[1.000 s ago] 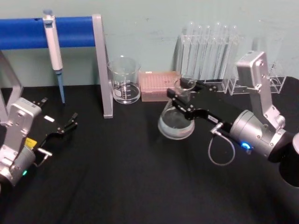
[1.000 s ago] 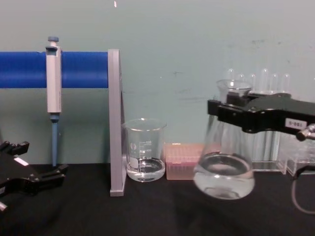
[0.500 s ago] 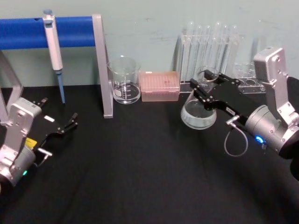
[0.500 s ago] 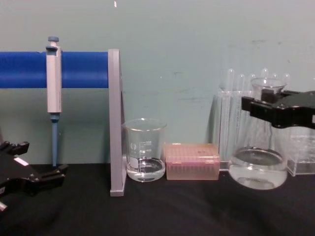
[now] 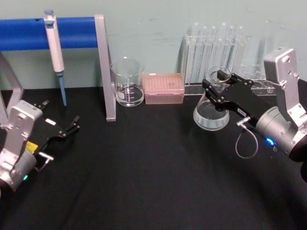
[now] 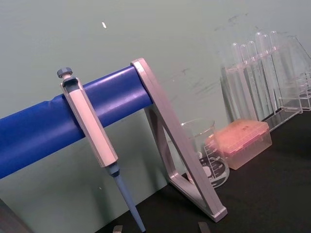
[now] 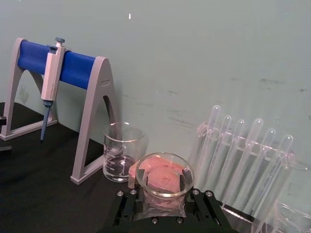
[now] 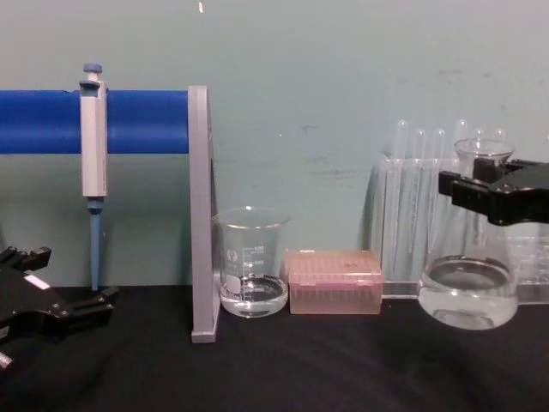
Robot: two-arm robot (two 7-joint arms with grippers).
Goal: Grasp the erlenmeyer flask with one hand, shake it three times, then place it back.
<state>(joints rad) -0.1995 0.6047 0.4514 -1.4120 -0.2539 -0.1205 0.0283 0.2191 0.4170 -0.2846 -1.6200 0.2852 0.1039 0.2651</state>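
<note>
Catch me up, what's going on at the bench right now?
The right gripper is shut on the neck of the erlenmeyer flask, holding it tilted in front of the test tube rack, well above the black table. A little clear liquid sits in the flask's base. The left gripper is parked open at the table's left, near the pipette stand.

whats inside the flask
A little clear liquid lies in the base of the flask. The right gripper clamps the neck, covering that part from the side. The left gripper is parked.
</note>
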